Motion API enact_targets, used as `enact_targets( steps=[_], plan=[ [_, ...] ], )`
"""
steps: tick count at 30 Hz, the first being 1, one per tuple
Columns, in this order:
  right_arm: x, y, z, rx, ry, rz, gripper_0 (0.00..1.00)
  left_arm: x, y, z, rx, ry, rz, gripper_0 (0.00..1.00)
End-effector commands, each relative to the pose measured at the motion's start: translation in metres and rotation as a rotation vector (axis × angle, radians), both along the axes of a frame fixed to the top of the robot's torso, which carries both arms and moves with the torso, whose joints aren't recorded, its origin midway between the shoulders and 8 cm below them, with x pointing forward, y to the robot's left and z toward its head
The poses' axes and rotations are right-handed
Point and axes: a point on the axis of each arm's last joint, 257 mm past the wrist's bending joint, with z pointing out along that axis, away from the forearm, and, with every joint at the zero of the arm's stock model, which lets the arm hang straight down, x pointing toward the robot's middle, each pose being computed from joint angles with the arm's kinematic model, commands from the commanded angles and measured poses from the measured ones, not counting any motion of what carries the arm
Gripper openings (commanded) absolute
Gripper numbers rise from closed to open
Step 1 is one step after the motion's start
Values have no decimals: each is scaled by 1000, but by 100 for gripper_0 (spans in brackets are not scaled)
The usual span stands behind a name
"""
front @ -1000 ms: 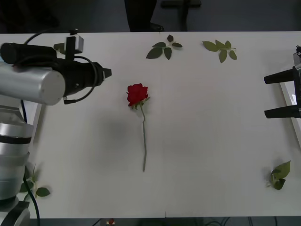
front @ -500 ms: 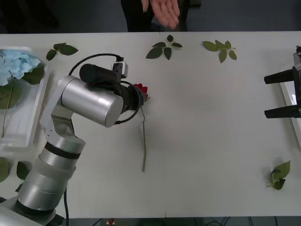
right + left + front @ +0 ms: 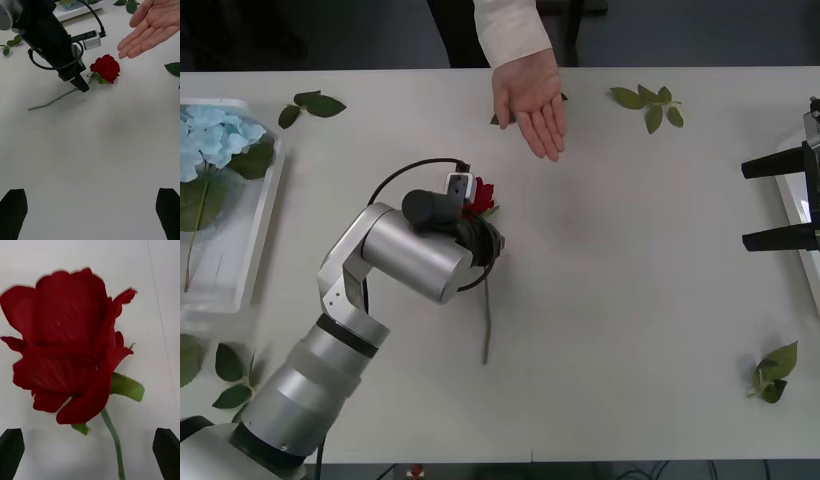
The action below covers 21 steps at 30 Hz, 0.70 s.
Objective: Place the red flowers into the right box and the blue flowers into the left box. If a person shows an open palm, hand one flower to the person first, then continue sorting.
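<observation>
Overhead, we see one red rose [image 3: 482, 196] lying mid-table, head toward the far edge, thin stem running back toward the robot. Left gripper [image 3: 488, 240] sits low over the stem just below the head; the arm hides the fingers from this angle. A person's hand [image 3: 530, 100] reaches in from the far side, palm up and open, near the rose but not touching it. Blue flowers [image 3: 215, 135] lie in the left box [image 3: 262, 235] at the table's left end. Right gripper [image 3: 780, 200] waits at the right edge, fingers spread, nothing between them, beside the rim of the right box [image 3: 798, 225]. Loose leaves [image 3: 648, 103] lie scattered on the white table [image 3: 630, 300].

Right wrist view: left gripper tip touches down at the stem just behind the head; the open palm hovers close by.

Left wrist view: rose head close up, green stem below it, the two black fingertips [image 3: 11, 453] wide apart on either side, clasping nothing.
</observation>
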Motion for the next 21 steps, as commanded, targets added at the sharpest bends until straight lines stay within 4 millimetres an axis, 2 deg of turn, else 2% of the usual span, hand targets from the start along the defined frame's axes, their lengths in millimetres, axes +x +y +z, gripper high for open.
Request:
enact_targets(
  steps=[1,11,18,19,20,21],
  plan=[
    [0,-9,15,-56,-57,13,100,0,-24,10,-31,-15,-19,100],
    [0,-9,15,-56,-57,13,100,-14,-40,-5,-13,12,-49,100],
    [0,-9,15,-56,-57,13,100,-16,-34,-17,17,26,-43,100],
    [0,-9,15,-56,-57,13,100,-16,-33,-19,21,30,-42,98],
    [0,-9,15,-56,-57,13,100,-16,-32,-20,25,30,-41,90],
    [0,-9,15,-56,-57,13,100,-16,-30,-21,30,31,-39,88]
  ],
)
